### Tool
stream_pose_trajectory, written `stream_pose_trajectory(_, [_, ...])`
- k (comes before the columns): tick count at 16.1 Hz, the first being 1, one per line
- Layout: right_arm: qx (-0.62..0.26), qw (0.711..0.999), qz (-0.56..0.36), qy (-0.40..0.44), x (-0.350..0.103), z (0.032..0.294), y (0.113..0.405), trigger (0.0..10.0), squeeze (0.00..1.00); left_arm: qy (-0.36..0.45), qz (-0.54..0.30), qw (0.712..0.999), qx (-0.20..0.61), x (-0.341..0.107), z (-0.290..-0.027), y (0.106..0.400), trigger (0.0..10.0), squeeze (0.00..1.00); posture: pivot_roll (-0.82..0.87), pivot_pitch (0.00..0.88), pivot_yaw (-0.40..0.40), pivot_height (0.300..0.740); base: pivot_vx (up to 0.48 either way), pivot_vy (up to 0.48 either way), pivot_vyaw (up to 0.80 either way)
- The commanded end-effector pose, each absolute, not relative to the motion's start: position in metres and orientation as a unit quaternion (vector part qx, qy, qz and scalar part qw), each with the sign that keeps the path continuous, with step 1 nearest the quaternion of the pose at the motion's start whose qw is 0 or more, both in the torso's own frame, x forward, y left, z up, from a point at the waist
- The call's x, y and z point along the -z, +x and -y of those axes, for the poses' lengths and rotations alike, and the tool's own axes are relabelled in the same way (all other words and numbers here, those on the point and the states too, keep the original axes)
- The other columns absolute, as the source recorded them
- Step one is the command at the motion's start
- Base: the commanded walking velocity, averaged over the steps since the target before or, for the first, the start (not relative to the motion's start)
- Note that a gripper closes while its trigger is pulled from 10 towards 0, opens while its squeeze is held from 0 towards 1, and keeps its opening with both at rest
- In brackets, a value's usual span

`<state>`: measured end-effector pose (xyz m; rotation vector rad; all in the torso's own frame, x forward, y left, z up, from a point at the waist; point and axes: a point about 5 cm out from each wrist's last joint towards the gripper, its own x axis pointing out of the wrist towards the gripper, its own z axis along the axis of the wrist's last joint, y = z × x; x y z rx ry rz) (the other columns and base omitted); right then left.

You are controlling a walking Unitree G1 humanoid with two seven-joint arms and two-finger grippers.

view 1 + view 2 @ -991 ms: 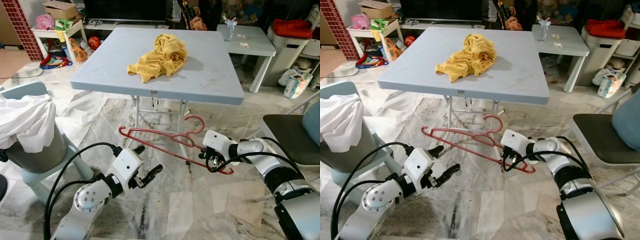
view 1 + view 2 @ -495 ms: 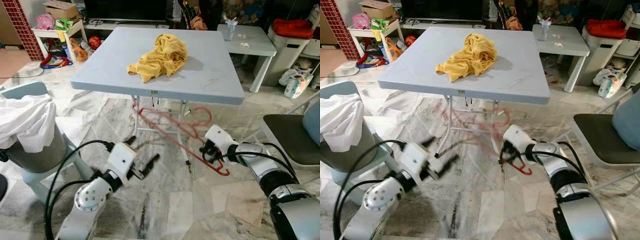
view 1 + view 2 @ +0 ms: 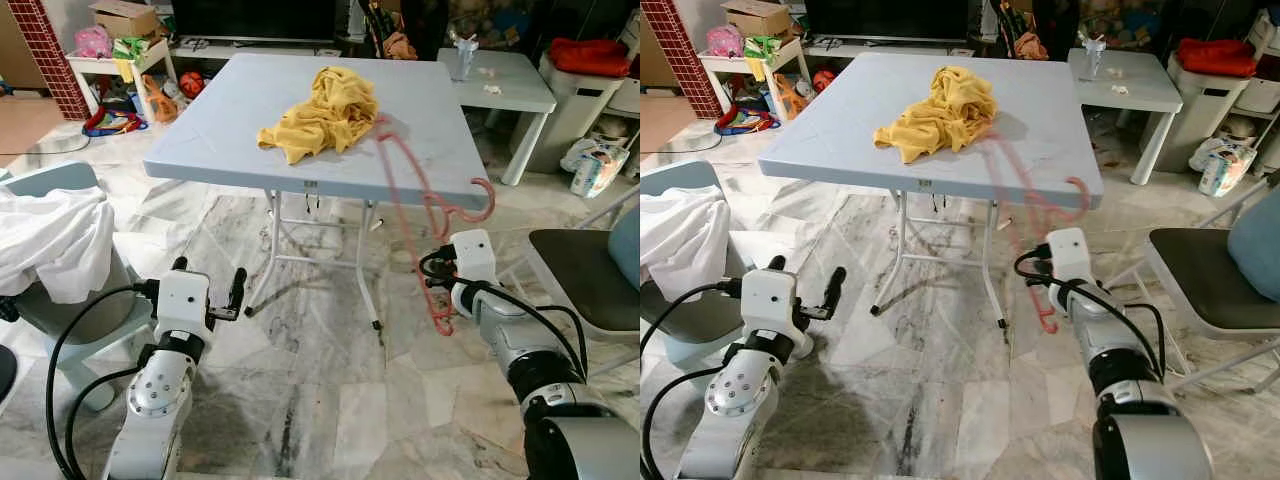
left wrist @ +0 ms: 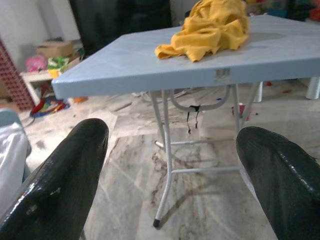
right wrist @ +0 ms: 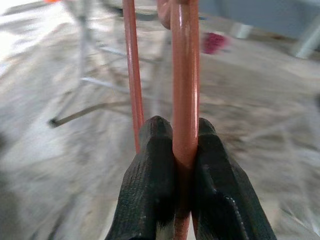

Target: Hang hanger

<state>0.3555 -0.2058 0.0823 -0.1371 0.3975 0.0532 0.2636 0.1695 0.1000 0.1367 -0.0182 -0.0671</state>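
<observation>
A red hanger (image 3: 405, 205) stands nearly upright and blurred beside the grey table's right front corner. Its hook (image 3: 484, 201) points right and its top reaches over the table edge. My right gripper (image 3: 434, 283) is shut on the hanger's shoulder bar. In the right wrist view the two black fingers (image 5: 151, 182) pinch the red rod (image 5: 184, 75), with a thinner bar beside it. My left gripper (image 3: 208, 272) is open and holds nothing, low at the left near the basket. It faces the table legs (image 4: 165, 150) in the left wrist view.
A yellow cloth (image 3: 325, 110) lies on the grey folding table (image 3: 240, 135). A basket with white laundry (image 3: 50, 245) sits on a stool at the left. A dark chair seat (image 3: 580, 265) is at the right, and a white side table (image 3: 505, 85) stands behind it. The floor is marble.
My right gripper has swung the hanger up from low over the floor to upright beside the table edge. My left arm has drawn back to the left, with its fingers still open.
</observation>
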Motion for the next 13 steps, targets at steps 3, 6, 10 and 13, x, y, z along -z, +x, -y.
stream_pose_trajectory(3, [0.023,0.980,-0.188,-0.058,-0.0878,0.2128,0.3557,10.0,0.00,0.039,-0.009,0.999,0.035,-0.0955,-0.1687,0.2655,10.0,0.00,-0.02,0.000,-0.017,0.740,0.000,0.000,0.00])
stream_pose_trajectory(6, [0.059,0.980,-0.186,-0.032,-0.0877,0.2141,0.3533,10.0,0.00,0.001,-0.013,0.999,0.040,-0.0950,-0.1664,0.2643,10.0,0.00,-0.02,0.000,-0.020,0.740,0.000,0.000,0.00])
stream_pose_trajectory(10, [0.069,0.977,-0.200,-0.018,-0.0824,0.2115,0.3491,10.0,0.00,-0.024,-0.025,0.999,0.027,-0.0926,-0.1663,0.2653,10.0,0.00,-0.02,0.000,-0.023,0.740,0.000,0.060,-0.60])
stream_pose_trajectory(13, [0.069,0.977,-0.202,-0.018,-0.0828,0.2112,0.3487,10.0,0.00,-0.029,-0.028,0.999,0.027,-0.0927,-0.1668,0.2663,10.0,0.00,-0.02,0.000,-0.026,0.740,0.000,0.269,-0.80])
